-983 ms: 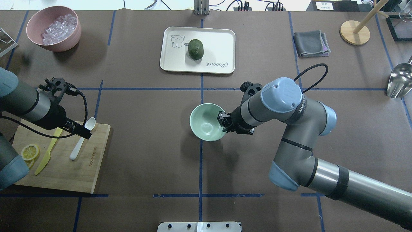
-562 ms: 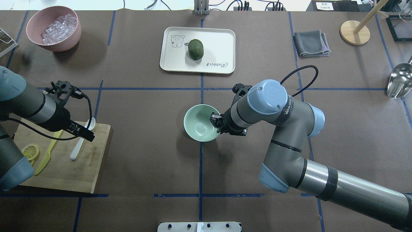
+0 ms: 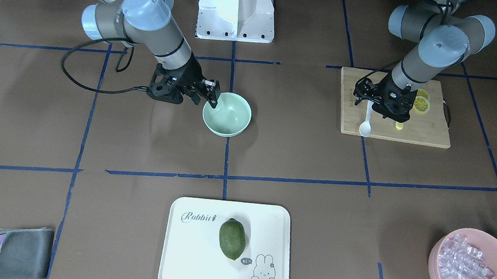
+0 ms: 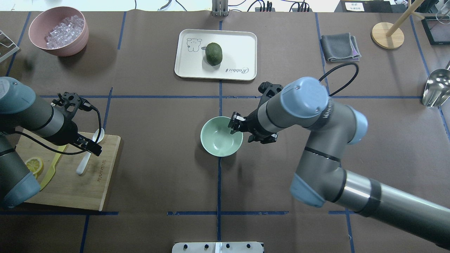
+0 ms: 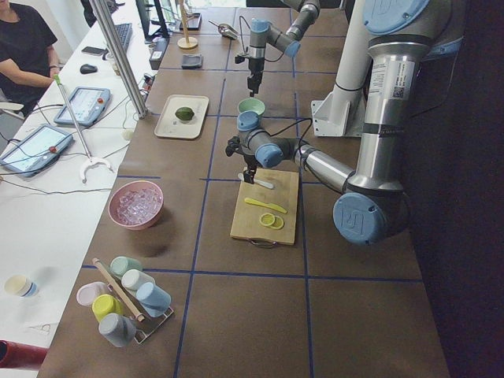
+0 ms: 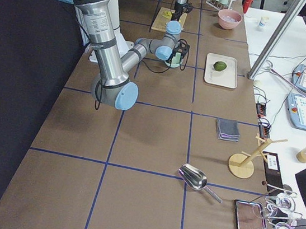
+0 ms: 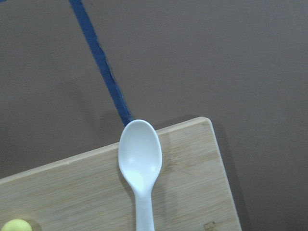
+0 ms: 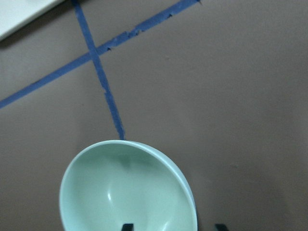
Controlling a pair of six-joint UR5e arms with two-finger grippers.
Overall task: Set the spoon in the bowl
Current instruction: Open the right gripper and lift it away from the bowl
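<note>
The white spoon [image 4: 86, 158] lies on the wooden cutting board [image 4: 88, 191], its scoop [image 7: 140, 156] at the board's far corner. My left gripper [image 4: 92, 147] hovers just over the spoon's handle and looks open; its fingers do not show in the left wrist view. The spoon also shows in the front view [image 3: 365, 124], under the left gripper [image 3: 381, 109]. The mint-green bowl [image 4: 220, 137] stands empty at the table's centre. My right gripper [image 4: 236, 126] is open above the bowl's right rim [image 8: 190, 202], which lies between the spread fingertips [image 8: 126, 226].
A yellow plastic knife [image 4: 49, 172] and lemon slices [image 4: 33, 165] lie on the board. A pink bowl [image 4: 58, 30] of clear cubes stands far left. A white tray [image 4: 239, 42] holds a green avocado [image 4: 214, 53]. A grey cloth [image 4: 339, 47] and a metal scoop [image 4: 436, 89] lie far right.
My right gripper slid the bowl a little to the left, then rose off its rim. My left gripper shifted slightly along the spoon's handle. The spoon has not moved.
</note>
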